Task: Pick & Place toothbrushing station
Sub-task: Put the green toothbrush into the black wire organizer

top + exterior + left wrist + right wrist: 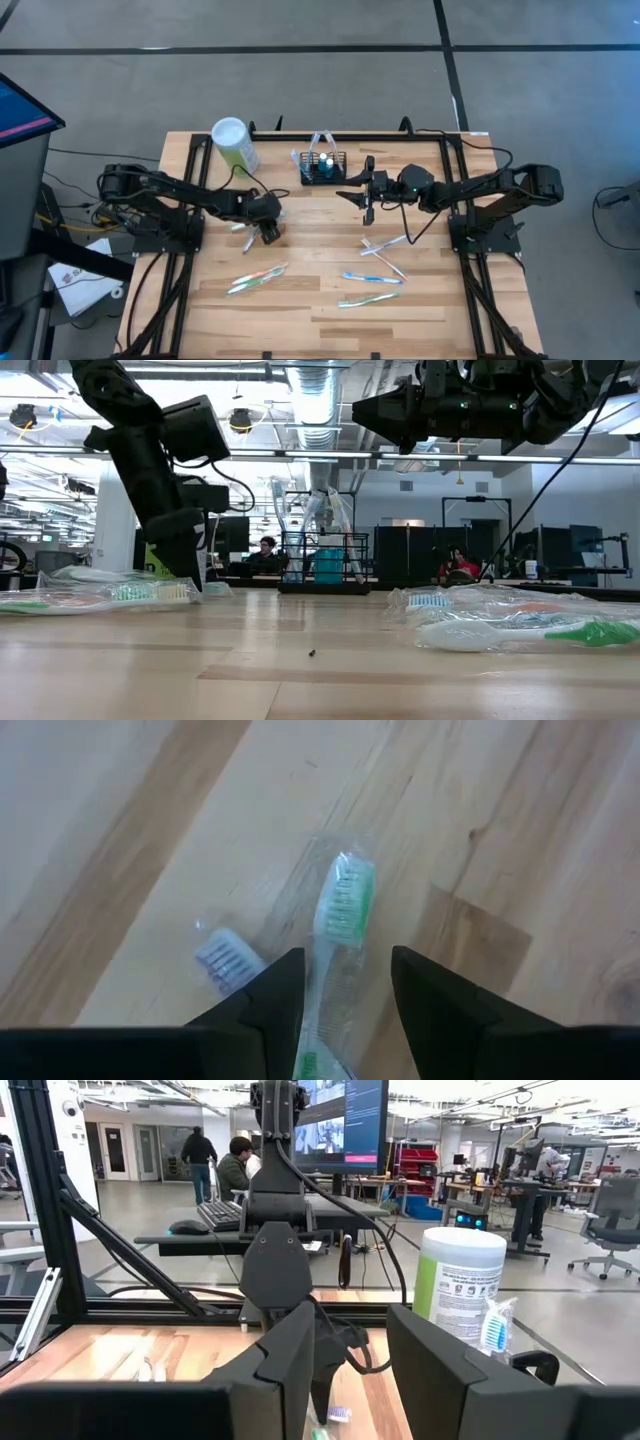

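**Black mesh basket waits at far edge as both arms hover**

Black wire mesh marks the toothbrushing station (322,166), which stands upright at the far middle of the wooden bench (310,310), with wrapped toothbrushes and a blue item standing in it. Just to its left stands a pale-green canister (234,143) with a white lid. The left pincer (268,233) is low over the bench's left-centre, its fingers (268,1010) spread and straddling a wrapped green-bristled toothbrush (343,905) without closing on it; a purple-bristled toothbrush (220,960) lies just beside that one. The right pincer (367,203) hangs above the bench near the station's right side, its fingers (440,1370) parted and holding nothing. More wrapped toothbrushes lie loose on the near half of the bench: a pair at near left (257,279) and several at near right (372,277). Beyond the bench, in the room behind, a person (265,553) sits at a desk.
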You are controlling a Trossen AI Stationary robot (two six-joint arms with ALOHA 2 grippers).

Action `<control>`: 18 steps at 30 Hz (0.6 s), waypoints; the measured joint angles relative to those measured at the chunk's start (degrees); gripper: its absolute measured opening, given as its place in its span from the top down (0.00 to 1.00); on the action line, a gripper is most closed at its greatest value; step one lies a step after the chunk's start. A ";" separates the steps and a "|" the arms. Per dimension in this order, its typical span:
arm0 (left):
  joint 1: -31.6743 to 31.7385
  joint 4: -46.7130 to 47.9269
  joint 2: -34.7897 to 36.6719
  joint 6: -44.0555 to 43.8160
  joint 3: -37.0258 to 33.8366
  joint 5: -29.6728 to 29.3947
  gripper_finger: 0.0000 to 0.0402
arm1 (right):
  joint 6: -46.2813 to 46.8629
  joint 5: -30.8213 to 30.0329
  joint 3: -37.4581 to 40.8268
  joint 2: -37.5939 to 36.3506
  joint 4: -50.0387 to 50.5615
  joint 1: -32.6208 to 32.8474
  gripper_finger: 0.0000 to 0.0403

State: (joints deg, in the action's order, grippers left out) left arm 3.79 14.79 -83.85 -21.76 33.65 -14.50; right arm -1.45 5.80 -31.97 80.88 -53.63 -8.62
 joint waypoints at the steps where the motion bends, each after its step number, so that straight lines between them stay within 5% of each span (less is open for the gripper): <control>1: 0.01 0.17 0.41 0.01 0.00 0.00 0.64 | 0.00 0.00 0.00 0.00 0.00 0.00 0.71; 18: 0.15 0.36 0.93 3.83 0.02 -1.13 0.64 | 0.00 -0.02 0.00 0.00 0.01 0.00 0.71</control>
State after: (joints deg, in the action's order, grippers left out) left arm 3.95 15.16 -82.93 -17.93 33.67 -15.63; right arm -1.45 5.78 -31.97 80.88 -53.62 -8.62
